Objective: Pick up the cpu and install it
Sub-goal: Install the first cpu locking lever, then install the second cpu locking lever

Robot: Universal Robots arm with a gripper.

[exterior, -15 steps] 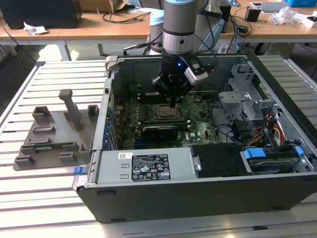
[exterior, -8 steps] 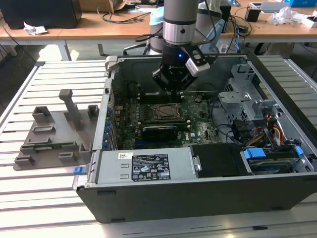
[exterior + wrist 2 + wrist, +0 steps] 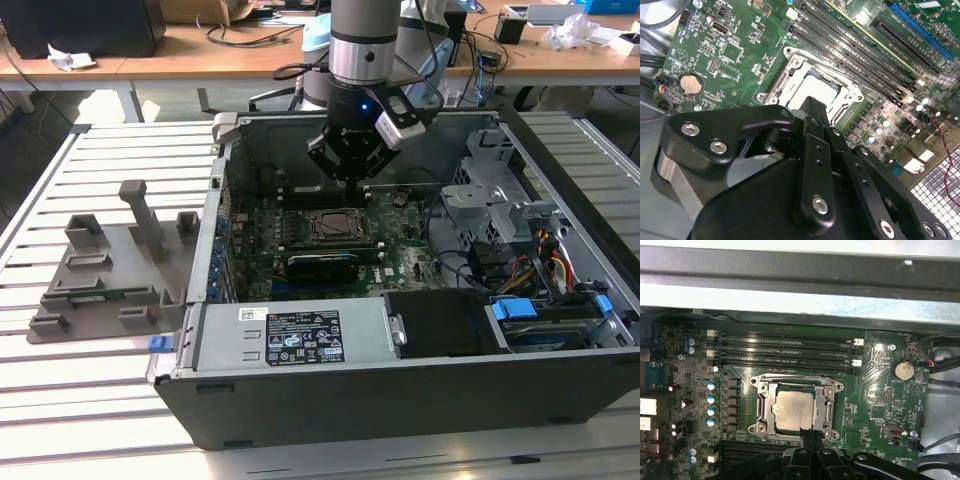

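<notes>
At 9 o'clock from the open computer case (image 3: pixel 400 400), in the exterior view, a grey plastic holder (image 3: pixel 110 265) lies on the slatted bench (image 3: pixel 120 150), well apart from the arm. Inside the case, a metal box with a label (image 3: pixel 290 335) sits along the near wall. The green board (image 3: pixel 400 255) lies flat behind it.

Near the middle of the board is the socket frame (image 3: pixel 375 228), and the cpu (image 3: pixel 335 224) lies inside it, flat, with its dull silver top up. The frame surrounds the cpu (image 3: pixel 794 410) on all sides in the first wrist view. At 6 o'clock from the socket, a long black card (image 3: pixel 320 265) stands on the board.

The gripper (image 3: pixel 350 180) hangs just above the socket, at about 12 o'clock from the cpu in the exterior view. In the first wrist view the tip of the gripper (image 3: pixel 807 434) is at the edge of the cpu. I cannot tell if it touches it, but the gripper is shut, with nothing in it.

The first wrist view also shows the memory slots (image 3: pixel 785 347) beside the socket and a round battery (image 3: pixel 903 370) further along the board.

At 3 o'clock from the socket in the exterior view, a metal drive cage (image 3: pixel 480 190) stands, with coloured cables (image 3: pixel 545 255) just beside it.
</notes>
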